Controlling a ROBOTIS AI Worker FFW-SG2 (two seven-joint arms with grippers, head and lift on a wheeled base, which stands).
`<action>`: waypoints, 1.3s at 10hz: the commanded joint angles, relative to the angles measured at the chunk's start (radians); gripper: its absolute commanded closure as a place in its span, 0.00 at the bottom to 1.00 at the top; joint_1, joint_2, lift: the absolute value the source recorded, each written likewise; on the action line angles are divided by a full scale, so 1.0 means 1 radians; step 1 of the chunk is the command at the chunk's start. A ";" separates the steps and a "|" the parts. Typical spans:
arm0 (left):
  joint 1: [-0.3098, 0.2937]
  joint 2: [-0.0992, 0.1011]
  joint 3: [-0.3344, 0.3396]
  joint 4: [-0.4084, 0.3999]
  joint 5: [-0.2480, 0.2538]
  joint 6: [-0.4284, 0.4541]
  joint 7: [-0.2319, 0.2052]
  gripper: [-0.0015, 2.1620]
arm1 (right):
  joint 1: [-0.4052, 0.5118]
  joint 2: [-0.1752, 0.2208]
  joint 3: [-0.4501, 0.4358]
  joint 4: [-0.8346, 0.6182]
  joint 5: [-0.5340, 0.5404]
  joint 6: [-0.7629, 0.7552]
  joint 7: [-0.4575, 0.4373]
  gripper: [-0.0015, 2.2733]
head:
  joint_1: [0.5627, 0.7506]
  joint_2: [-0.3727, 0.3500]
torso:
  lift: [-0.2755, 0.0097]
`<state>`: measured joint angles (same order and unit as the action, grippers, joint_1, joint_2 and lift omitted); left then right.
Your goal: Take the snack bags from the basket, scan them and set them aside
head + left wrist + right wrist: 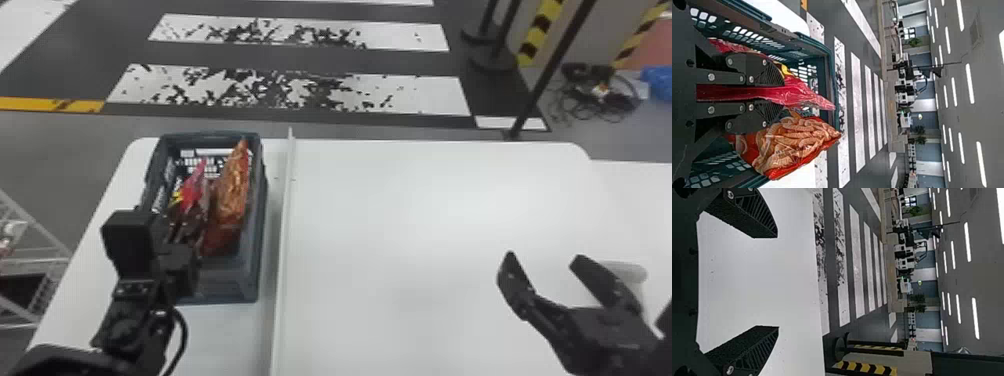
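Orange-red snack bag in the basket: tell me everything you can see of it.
The glossy orange-red plastic snack bag shows curled tan pieces across its front. It looks plump and creased, and stands upright in the dark plastic basket, by its right wall. The left gripper is beside it; whether they touch is unclear.

Ceiling strip lights [970, 84] shine brightly — the white table [450, 215] (faintly shadowed) carries a soft sheen.

A glossy, creased red snack bag [803, 94] stood pinched between the fingers of the left end effector [180, 265] inside the dark basket [225, 287]. Just beside that end effector, an orange snack bag [793, 141] stood, slightly tilted.
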<state>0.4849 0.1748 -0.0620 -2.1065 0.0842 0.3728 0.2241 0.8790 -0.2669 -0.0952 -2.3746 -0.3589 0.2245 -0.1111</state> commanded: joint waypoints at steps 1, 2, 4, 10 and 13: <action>0.012 0.000 0.004 -0.020 -0.001 -0.014 0.011 0.99 | 0.000 0.000 0.000 0.000 -0.003 -0.001 0.001 0.04 | 0.70 0.49 | 0.70; 0.032 0.000 0.004 -0.047 -0.020 -0.064 0.028 0.98 | 0.002 0.000 0.002 0.000 -0.003 -0.001 0.001 0.04 | 0.70 0.50 | 0.70; 0.075 0.000 -0.002 -0.115 -0.092 -0.153 0.072 0.98 | 0.003 0.000 0.002 0.000 -0.015 0.002 0.001 0.04 | 0.70 0.51 | 0.70; 0.193 0.068 -0.159 -0.352 -0.416 -0.334 0.049 0.98 | -0.003 0.002 -0.037 -0.006 -0.029 -0.023 -0.027 0.05 | 0.70 0.38 | 0.70; 0.173 0.111 -0.260 -0.339 -0.557 -0.340 -0.005 0.98 | -0.002 0.002 -0.069 -0.014 -0.035 -0.038 -0.130 0.05 | 0.70 0.17 | 0.70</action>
<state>0.6642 0.2784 -0.3075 -2.4508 -0.4488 0.0316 0.2182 0.8769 -0.2660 -0.1586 -2.3869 -0.3942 0.1933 -0.2380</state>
